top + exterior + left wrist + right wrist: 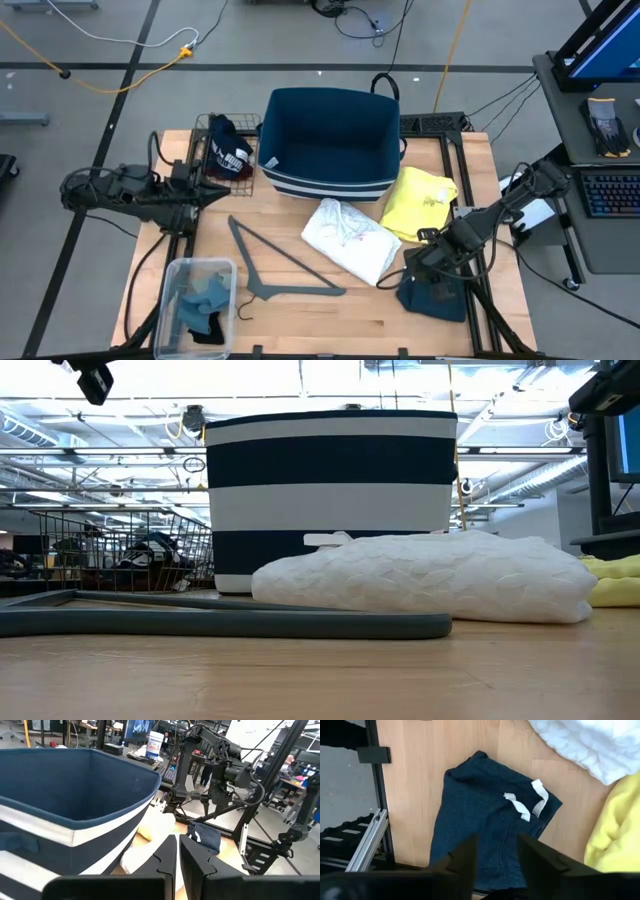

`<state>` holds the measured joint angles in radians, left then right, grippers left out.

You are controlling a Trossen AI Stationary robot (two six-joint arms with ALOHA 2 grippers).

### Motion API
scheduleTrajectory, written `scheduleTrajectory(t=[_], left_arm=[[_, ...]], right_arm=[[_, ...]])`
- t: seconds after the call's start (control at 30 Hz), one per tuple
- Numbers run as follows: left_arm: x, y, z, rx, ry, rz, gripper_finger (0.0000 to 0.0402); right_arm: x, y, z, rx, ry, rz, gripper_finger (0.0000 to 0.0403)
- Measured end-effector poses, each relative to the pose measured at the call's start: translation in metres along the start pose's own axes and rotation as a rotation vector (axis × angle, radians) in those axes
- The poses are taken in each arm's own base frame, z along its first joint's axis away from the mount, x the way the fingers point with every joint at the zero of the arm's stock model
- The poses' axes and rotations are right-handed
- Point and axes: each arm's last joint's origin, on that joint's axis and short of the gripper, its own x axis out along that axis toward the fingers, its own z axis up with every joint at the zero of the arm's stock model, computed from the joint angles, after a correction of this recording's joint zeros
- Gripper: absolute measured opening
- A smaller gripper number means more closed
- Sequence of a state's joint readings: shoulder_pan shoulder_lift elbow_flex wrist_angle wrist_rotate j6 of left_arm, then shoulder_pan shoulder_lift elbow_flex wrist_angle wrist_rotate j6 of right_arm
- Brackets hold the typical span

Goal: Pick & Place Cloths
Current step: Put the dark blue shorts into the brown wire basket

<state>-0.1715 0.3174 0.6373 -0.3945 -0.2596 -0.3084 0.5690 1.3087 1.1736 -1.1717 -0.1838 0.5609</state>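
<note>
A dark teal cloth (485, 825) with white drawstrings lies flat at the table's right near corner (437, 297). My right gripper (495, 855) hovers open just above it (412, 268), a finger on either side of its middle. A white cloth (350, 238) lies folded at the table's middle, with a yellow cloth (420, 200) on its far right side. Maroon and navy cloths (228, 152) sit in a wire basket, and blue cloths (200, 305) in a clear bin. My left gripper (222, 196) waits shut at the table's left edge, aimed at the blue basket (75, 785).
A blue basket with white stripes (330, 95) stands open at the far middle. A grey plastic hanger (285, 262) lies left of the white cloth. The wire basket (205, 125) stands at the far left and the clear bin (172, 290) at the near left. A black frame rail (375, 780) runs along the right edge.
</note>
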Motion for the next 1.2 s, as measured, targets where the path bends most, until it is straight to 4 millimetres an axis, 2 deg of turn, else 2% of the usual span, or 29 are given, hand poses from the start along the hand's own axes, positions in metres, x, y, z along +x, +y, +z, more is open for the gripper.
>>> scheduleTrajectory(t=[0.17, 0.37, 0.67, 1.0, 1.2], left_arm=[[-0.001, 0.001, -0.001, -0.004, 0.013, 0.004, 0.0021], [-0.001, 0.001, -0.002, -0.005, 0.018, 0.006, 0.0021], [-0.001, 0.001, -0.002, -0.013, 0.016, 0.009, 0.0021], [-0.001, 0.001, -0.002, -0.031, 0.015, 0.01, 0.0021], [-0.001, 0.001, -0.002, -0.047, 0.013, 0.01, 0.0021]], right_arm=[[0.006, -0.003, -0.002, 0.009, 0.019, -0.01, 0.02], [0.027, -0.012, -0.012, 0.065, 0.106, -0.038, 0.0231], [0.056, -0.026, -0.023, 0.153, 0.167, -0.086, 0.0232], [0.091, -0.042, -0.035, 0.218, 0.15, -0.115, 0.023], [0.109, -0.052, -0.045, 0.328, 0.165, -0.133, 0.0219]])
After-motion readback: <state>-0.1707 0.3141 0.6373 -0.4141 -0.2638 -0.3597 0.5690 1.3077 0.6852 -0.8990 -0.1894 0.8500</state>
